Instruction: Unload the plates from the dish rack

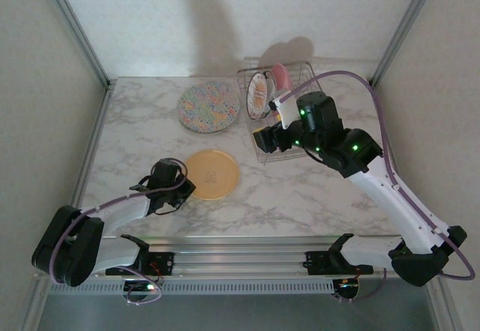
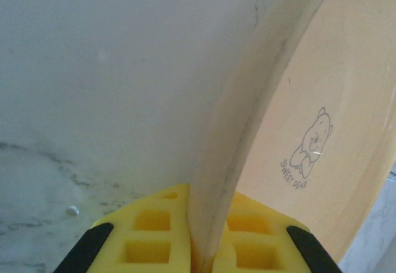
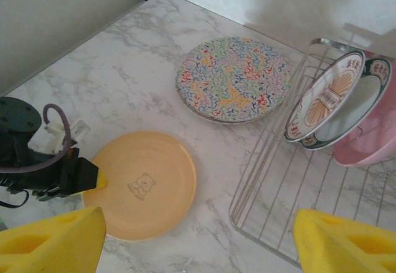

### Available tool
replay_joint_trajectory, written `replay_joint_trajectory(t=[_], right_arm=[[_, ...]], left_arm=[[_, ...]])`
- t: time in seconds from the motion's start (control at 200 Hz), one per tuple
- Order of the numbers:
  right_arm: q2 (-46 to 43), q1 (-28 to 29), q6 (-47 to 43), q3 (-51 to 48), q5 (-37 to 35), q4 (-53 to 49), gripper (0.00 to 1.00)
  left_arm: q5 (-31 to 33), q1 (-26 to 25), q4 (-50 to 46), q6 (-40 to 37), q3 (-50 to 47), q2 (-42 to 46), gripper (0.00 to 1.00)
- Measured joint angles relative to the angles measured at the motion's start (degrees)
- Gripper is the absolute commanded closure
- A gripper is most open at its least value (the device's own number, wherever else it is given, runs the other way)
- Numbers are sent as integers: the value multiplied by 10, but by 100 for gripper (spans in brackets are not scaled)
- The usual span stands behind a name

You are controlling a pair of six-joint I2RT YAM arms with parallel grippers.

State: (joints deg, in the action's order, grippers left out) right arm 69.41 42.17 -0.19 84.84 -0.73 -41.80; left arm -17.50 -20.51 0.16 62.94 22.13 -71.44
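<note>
The yellow-orange plate (image 1: pixel 212 173) with a bear print lies about flat on the marble table, left of the dish rack (image 1: pixel 274 113). My left gripper (image 1: pixel 184 186) is shut on its near-left rim; the yellow pads (image 2: pixel 148 236) pinch the plate (image 2: pixel 322 118) edge. In the rack's far end stand a white plate with a maroon rim (image 3: pixel 325 96), a green-rimmed plate (image 3: pixel 362 109) and a pink plate (image 3: pixel 371 140). The speckled plates (image 3: pixel 232 78) are stacked on the table beside the rack. My right gripper (image 3: pixel 198 248) hangs open above the rack's near-left corner (image 3: pixel 272 223), holding nothing.
The left arm's wrist and cable (image 3: pixel 37 155) lie low on the table left of the yellow plate. Walls with metal corner posts (image 1: pixel 75 31) close in the table on three sides. The rack's wire base (image 3: pixel 309 186) is bare at its near end.
</note>
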Motion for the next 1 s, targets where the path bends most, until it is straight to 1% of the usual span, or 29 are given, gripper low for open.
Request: replay_joint_trajectory(t=[0.12,0.24,0.36,0.455,0.501,0.596,0.736,1.001], right_arm=[[13,0,3,6,-38,-5,17],[37,0,11,37,-100,-20,16],[73,-11,24,86,-150,-37,17],[104,-37,30,123,-178,-41,18],[120,-52,33,136,-191,-42,18],[154,-82,39,158,-206,-43,19],[212,-116,38,186,-216,-40,20],[316,-149,35,240,-236,-19,22]], left_arm=[[-6,0,14,-4,9,-20,100],[-8,1,18,-11,15,-30,87],[-10,1,17,-17,22,-30,81],[-9,1,13,-23,30,-37,77],[-9,1,9,-28,32,-39,73],[-9,1,-4,-33,38,-41,65],[-7,1,-21,-45,48,-40,55],[-1,1,-61,-58,64,-19,34]])
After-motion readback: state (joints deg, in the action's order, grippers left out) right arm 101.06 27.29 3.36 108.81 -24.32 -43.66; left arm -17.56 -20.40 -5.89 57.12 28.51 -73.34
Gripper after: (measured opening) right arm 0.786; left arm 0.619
